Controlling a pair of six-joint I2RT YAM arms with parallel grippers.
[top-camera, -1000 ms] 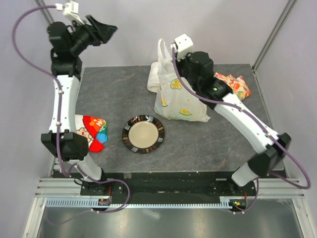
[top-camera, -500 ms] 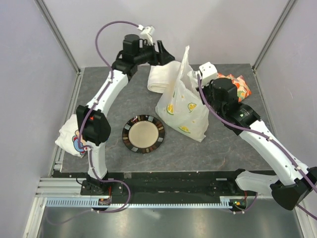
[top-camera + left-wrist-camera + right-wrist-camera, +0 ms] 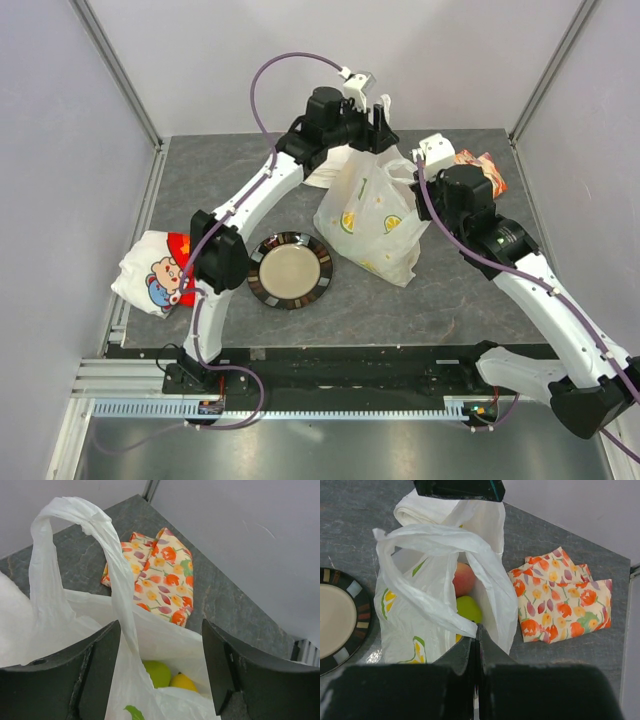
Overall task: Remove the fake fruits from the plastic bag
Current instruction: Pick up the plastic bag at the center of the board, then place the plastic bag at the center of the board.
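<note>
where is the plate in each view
top external: plate centre-left, just left of the bag.
left wrist: not in it; the bag fills the lower left.
right wrist: plate cut off at the left edge, left of the bag.
shared landmark: the bag.

Light was bright, even and diffuse, from overhead. Shadows were soft and short, with a faint one under the plastic bag (image 3: 372, 215) in the top view. There was no hard glare, only a small shiny patch on the table (image 3: 374, 655) beside the plate (image 3: 364, 615). The bag's thin film ran near blown-out white in the left wrist view. The left gripper's fingers (image 3: 55, 680) and right gripper's fingers (image 3: 455, 680) were dark, underexposed and soft close to the lens. The top view was sharp, with no motion blur.
</note>
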